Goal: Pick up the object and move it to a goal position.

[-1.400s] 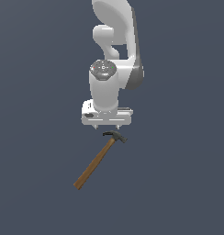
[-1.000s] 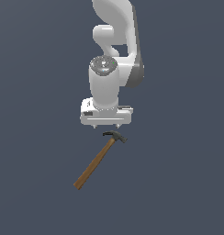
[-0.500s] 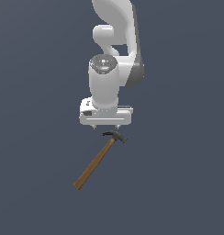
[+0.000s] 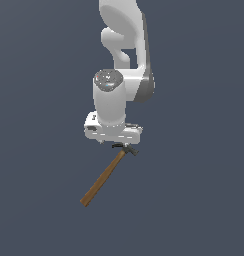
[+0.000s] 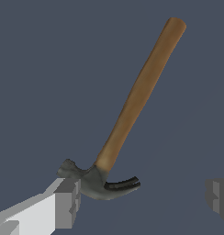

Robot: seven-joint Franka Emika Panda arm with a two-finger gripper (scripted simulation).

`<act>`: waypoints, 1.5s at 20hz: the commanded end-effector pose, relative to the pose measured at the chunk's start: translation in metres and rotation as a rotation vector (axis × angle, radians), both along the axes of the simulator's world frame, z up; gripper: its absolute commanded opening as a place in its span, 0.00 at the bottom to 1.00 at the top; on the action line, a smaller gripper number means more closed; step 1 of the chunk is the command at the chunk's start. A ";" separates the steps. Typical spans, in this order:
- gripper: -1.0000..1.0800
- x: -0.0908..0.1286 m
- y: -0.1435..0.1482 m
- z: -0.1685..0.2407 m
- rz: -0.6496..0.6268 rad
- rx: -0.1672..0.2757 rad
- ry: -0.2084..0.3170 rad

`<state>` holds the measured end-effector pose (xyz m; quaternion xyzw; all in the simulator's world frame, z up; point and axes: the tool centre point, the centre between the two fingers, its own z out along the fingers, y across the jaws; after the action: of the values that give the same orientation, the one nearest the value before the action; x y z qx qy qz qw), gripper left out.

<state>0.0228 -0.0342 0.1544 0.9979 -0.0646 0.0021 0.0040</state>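
Hand positioned directly over the hammer head; hammer not gripped.

The hammer is seen lying on the plain dark grey surface, its dark metal head directly beneath the hand, its brown wooden handle running away toward the exterior view's lower left. In the wrist view the hand's fingers are spread wide apart, one just beside the head, the other well apart from it. Contact between finger and head cannot be determined.
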 end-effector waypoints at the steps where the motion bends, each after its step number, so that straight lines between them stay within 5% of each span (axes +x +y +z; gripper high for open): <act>1: 0.96 0.005 -0.004 -0.008 -0.059 0.003 0.001; 17: 0.96 0.038 -0.032 -0.070 -0.512 0.010 0.002; 30: 0.96 0.045 -0.039 -0.087 -0.622 0.009 0.002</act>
<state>0.0673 -0.0734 0.0670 0.9302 -0.3670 -0.0005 0.0002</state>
